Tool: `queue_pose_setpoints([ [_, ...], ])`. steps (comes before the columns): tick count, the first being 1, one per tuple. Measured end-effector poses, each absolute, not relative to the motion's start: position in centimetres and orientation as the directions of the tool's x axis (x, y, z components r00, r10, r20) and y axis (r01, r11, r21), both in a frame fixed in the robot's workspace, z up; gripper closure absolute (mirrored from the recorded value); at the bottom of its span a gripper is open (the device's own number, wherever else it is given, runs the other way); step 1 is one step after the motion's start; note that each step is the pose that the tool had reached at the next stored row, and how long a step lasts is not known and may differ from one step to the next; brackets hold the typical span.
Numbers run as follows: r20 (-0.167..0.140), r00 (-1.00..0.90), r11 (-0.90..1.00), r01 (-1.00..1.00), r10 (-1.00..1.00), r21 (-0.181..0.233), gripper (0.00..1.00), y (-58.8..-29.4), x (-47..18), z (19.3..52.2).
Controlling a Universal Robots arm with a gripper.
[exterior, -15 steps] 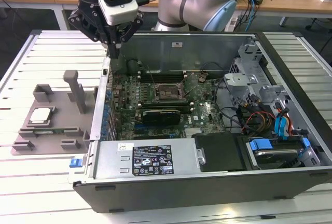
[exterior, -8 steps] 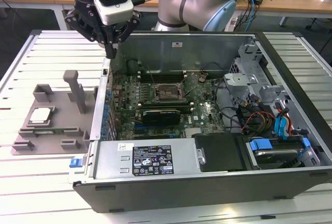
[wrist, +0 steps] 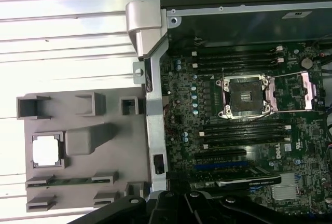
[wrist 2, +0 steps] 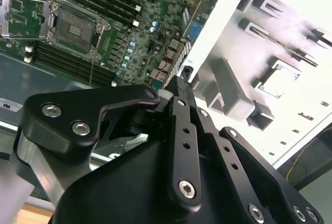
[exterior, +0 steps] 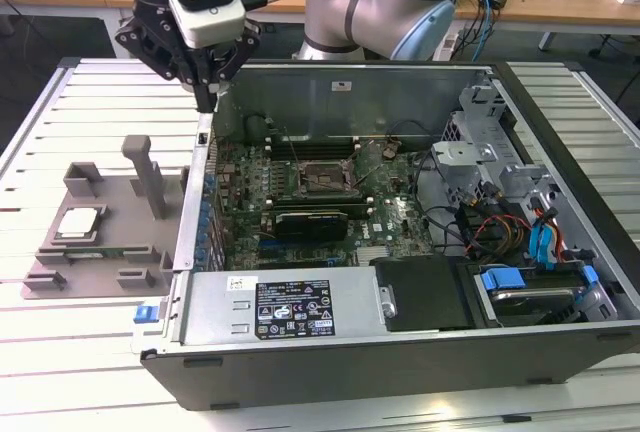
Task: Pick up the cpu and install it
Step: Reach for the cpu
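- The end effector hangs with its fingers drawn together and nothing between them. In that state it could not take hold of the cpu and would only press on its top.
- Directly beneath it runs the case wall. A straight descent from here would likely strike that metal edge.
- Below it and toward the exterior view's left, well apart, the cpu lies flat in a pocket of the grey tray on the tabletop.
- A tall post on the tray stands between the end effector and the cpu. A low sideways approach might clip it.
- The pocket's rim sits close around the chip, so an off-centre grip could tilt or drop it.
- Below it and toward the exterior view's right, farther in, is the socket, whose frame looks swung open. A crooked or rotated placement there could damage the contacts, I judge.
- Farthest away, on the case's near side, is a black-and-white label. Its print is too small to make out.
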State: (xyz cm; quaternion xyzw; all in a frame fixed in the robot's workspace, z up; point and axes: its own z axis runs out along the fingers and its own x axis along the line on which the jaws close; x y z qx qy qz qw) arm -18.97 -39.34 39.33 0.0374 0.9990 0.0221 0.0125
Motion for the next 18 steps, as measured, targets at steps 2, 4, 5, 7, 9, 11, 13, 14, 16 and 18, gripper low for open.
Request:
queue_pose_setpoints([
  [2,-0.023,-0.997,0.996,0.074,0.075,0.045,0.89,-39.3,-19.2,39.3],
  [4,-0.023,-0.997,0.996,0.074,0.075,0.045,0.89,-39.3,-19.5,39.3],
  [5,-0.023,-0.997,0.996,0.074,0.075,0.045,0.89,-39.3,-19.7,39.3],
  [7,-0.023,-0.997,0.996,0.074,0.075,0.045,0.89,-39.3,-20.0,39.3],
  [9,-0.023,-0.997,0.996,0.074,0.075,0.045,0.89,-39.2,-20.2,39.3],
  [11,-0.023,-0.997,0.996,0.074,0.075,0.045,0.89,-39.2,-20.6,39.3],
  [13,-0.023,-0.997,0.996,0.074,0.075,0.045,0.89,-39.2,-21.0,39.3],
  [14,-0.023,-0.997,0.996,0.074,0.075,0.045,0.89,-39.1,-21.1,39.3],
  [16,-0.023,-0.997,0.996,0.074,0.075,0.045,0.89,-39.1,-21.3,39.3],
  [18,-0.023,-0.997,0.996,0.074,0.075,0.045,0.89,-39.1,-21.7,39.3],
])
